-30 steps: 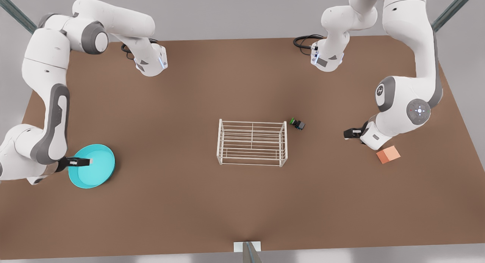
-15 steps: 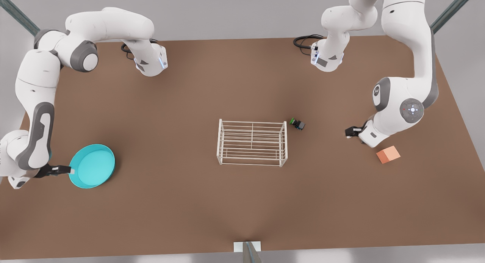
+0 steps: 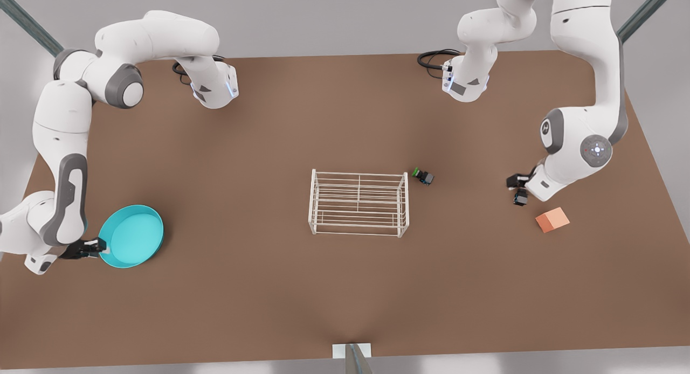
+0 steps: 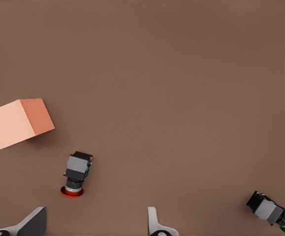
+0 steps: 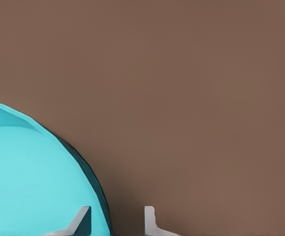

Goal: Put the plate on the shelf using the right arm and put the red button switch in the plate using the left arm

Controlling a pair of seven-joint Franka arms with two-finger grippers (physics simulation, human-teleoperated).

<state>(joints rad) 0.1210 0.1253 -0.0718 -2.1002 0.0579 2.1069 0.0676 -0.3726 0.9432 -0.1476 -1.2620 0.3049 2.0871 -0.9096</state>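
Straddling the rim of the plate (image 3: 131, 236) at the lower left of the front view, the right gripper (image 3: 102, 248) has its fingers parted, one inside the turquoise dish and one outside; the right wrist view shows the rim (image 5: 90, 179) running between the two fingertips (image 5: 81, 220) without being pinched. The plate lies flat on the brown table (image 3: 269, 288), well apart from the shelf (image 3: 359, 202) at centre frame. At the right of the front view, the left gripper (image 3: 518, 186) hangs open above the red button switch (image 4: 76, 173), which lies on its side near the orange cube (image 3: 552, 219). The green-capped switch (image 3: 423, 175) sits just beside the shelf's upper right corner.
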